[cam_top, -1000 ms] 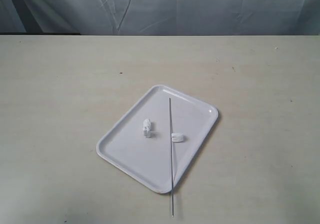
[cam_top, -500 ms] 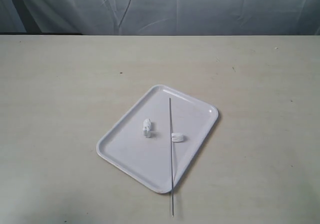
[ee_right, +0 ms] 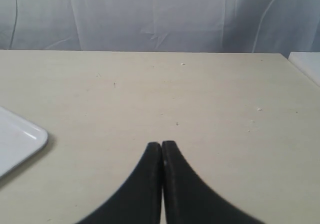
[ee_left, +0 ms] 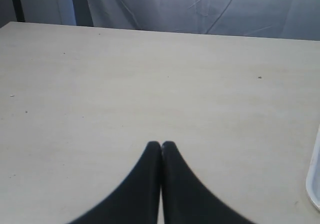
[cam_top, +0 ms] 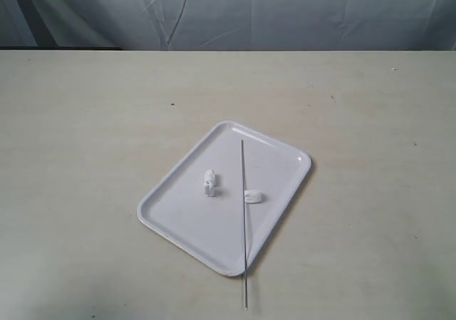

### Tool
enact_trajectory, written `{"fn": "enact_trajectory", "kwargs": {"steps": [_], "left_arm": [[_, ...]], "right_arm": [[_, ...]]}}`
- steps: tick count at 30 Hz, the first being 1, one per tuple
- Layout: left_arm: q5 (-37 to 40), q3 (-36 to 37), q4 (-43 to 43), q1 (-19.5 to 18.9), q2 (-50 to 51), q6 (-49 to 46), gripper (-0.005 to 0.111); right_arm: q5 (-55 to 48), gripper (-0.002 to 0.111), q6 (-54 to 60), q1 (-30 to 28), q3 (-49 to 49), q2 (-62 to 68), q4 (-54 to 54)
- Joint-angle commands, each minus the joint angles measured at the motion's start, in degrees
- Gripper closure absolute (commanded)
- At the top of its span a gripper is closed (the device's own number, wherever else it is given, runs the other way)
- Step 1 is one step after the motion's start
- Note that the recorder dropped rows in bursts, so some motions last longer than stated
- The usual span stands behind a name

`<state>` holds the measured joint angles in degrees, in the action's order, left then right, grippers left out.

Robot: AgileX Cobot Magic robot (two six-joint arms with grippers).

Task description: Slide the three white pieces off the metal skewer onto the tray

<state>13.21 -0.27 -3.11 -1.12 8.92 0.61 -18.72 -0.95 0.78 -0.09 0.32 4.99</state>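
The white tray (cam_top: 185, 220) lies at an angle in the middle of the table. White pieces rest on it: a pair close together (cam_top: 210, 182) left of the skewer, and one (cam_top: 253, 196) touching the skewer's right side. The thin metal skewer (cam_top: 244, 220) lies across the tray, its near end sticking out past the tray's front rim onto the table. Neither gripper shows in the exterior view. My left gripper (ee_left: 161, 144) is shut and empty over bare table, with the tray's rim (ee_left: 314, 184) at the picture's edge. My right gripper (ee_right: 161, 144) is shut and empty, with a tray corner (ee_right: 20, 139) off to one side.
The beige table (cam_top: 370, 120) runs back to a grey cloth backdrop (cam_top: 285, 13). A white object's corner (ee_right: 307, 64) shows at the table's far edge in the right wrist view.
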Motion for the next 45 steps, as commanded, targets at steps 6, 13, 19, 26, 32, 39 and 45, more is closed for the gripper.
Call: {"fn": "enact_trajectory", "kwargs": {"steps": [6, 13, 19, 26, 32, 39, 45], "left_arm": [[-0.5, 0.3, 2.4, 0.7, -0.4, -0.2, 0.107], [-0.6, 0.3, 3.1, 0.7, -0.4, -0.2, 0.107], [-0.6, 0.3, 4.1, 0.7, -0.4, -0.2, 0.107], [-0.6, 0.3, 3.6, -1.7, -0.4, -0.2, 0.107], [-0.6, 0.3, 1.8, -1.9, -0.4, -0.2, 0.107], [-0.6, 0.3, -0.5, -1.9, -0.4, -2.1, 0.107], [-0.6, 0.3, -0.5, -1.9, -0.4, -2.1, 0.107]], "right_arm": [[-0.2, 0.109, 0.9, -0.1, 0.1, -0.3, -1.1], [-2.0, 0.109, 0.9, -0.1, 0.1, -0.3, -1.4], [-2.0, 0.109, 0.9, -0.1, 0.1, -0.3, -1.8], [-2.0, 0.109, 0.9, -0.1, 0.1, -0.3, -1.8], [-2.0, 0.109, 0.9, -0.1, 0.1, -0.3, -1.8], [-2.0, 0.109, 0.9, -0.1, 0.1, -0.3, -1.8], [-2.0, 0.109, 0.9, -0.1, 0.1, -0.3, -1.8]]}}
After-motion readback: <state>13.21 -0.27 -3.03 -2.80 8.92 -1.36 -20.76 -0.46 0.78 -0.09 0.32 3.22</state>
